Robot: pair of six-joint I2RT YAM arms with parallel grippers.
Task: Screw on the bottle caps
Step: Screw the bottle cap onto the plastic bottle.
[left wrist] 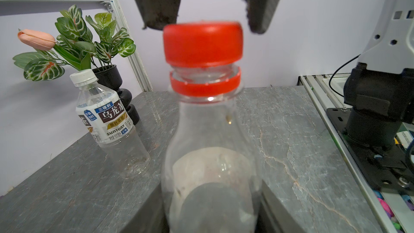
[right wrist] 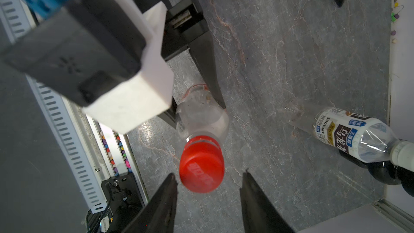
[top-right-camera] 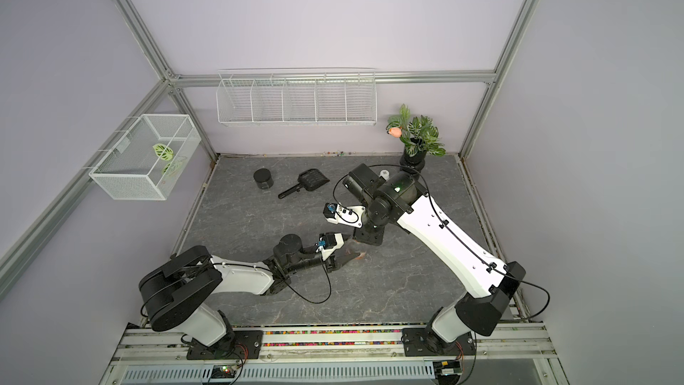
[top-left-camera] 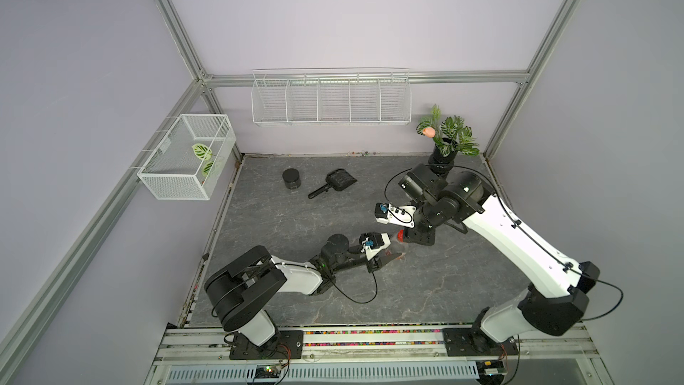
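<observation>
Meeting lavender walls [top-left-camera: 351, 12], grey, seemingly marble tabletop [top-left-camera: 425, 290].

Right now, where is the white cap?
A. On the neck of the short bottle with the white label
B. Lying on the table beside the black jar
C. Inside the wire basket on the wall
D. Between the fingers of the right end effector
A: in the left wrist view the white cap sits on the neck of the short bottle, and the right wrist view shows the same.
</observation>
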